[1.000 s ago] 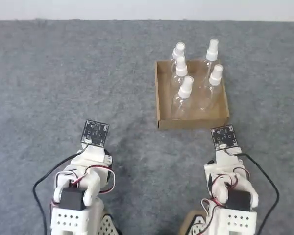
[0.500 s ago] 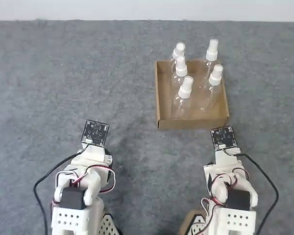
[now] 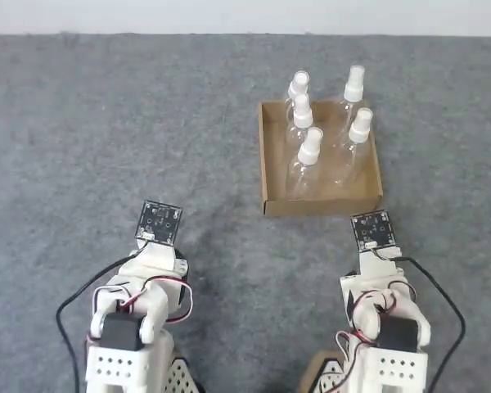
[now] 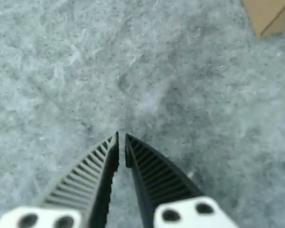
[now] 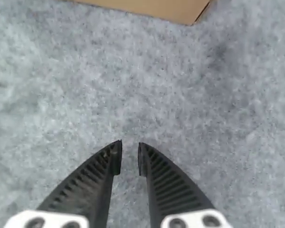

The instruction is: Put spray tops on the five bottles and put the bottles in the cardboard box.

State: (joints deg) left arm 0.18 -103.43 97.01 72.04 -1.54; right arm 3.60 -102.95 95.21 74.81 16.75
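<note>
Grey, fuzzy carpet [image 3: 106, 123] covers the table, its nap mottled and matted under both wrists. The left gripper [image 4: 122, 139] hangs over bare carpet. Its black, ribbed, wedge-shaped fingers [image 4: 92, 171] are drawn almost together, with a hairline slit between the tips and nothing held. The right gripper [image 5: 128, 148] has the same ribbed fingers [image 5: 168, 183], with a slightly wider slit at the tips, and is likewise empty. The box [image 3: 323, 205] is plain brown cardboard, shallow, roughly square and open on top. It lies ahead of both pairs of fingers and touches neither. It is near and straight ahead of the right pair, and farther ahead and off to the right of the left pair. Each wrist view cuts it off to a strip or corner of flat brown wall beyond the fingertips. Five bottles [image 3: 304, 173] stand upright in the box. They are clear plastic, so their bodies are hard to make out against the cardboard. White spray tops [image 3: 311, 146] sit on all five. The two farthest tops show past the line of the far wall.
</note>
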